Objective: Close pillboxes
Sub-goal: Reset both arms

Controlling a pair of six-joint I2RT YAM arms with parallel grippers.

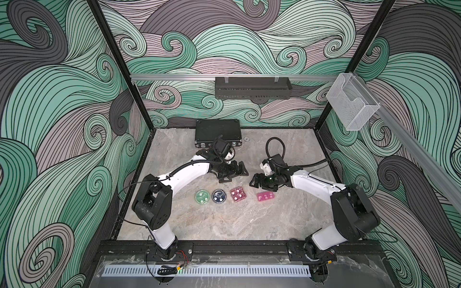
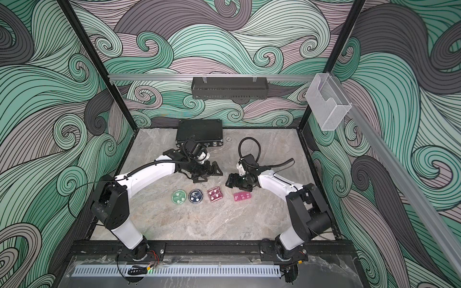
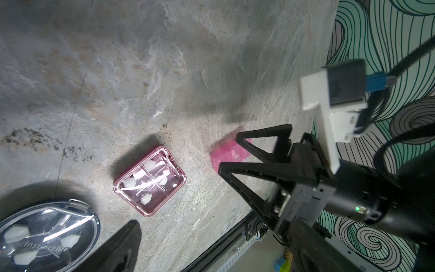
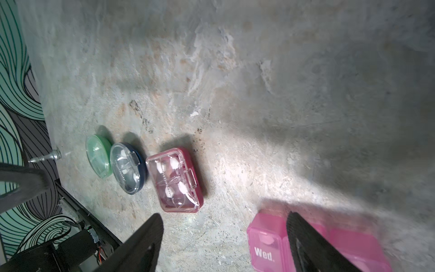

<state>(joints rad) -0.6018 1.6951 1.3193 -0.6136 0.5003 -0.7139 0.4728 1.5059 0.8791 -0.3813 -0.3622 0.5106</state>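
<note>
On the marble tabletop [image 1: 224,224] the green round pillbox [image 1: 202,196], dark blue round pillbox [image 1: 219,196], dark pink square pillbox [image 1: 238,194] and light pink rectangular pillbox [image 1: 266,196] sit in a row (running from the left arm's side to the right's), while the left gripper [image 1: 234,173] and right gripper [image 1: 255,182] hover just behind, jaws apart, empty.

Blurring the light pink pillbox [image 4: 266,235], hiding part behind a black finger [image 4: 310,249], cropping it at the edge; cropping the dark blue pillbox [image 3: 47,235] too.

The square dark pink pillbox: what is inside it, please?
Through the clear lid of the square dark pink pillbox, white pills show in its compartments. Reflections on the lid cover part of the inside, so an exact count is not possible.
</note>
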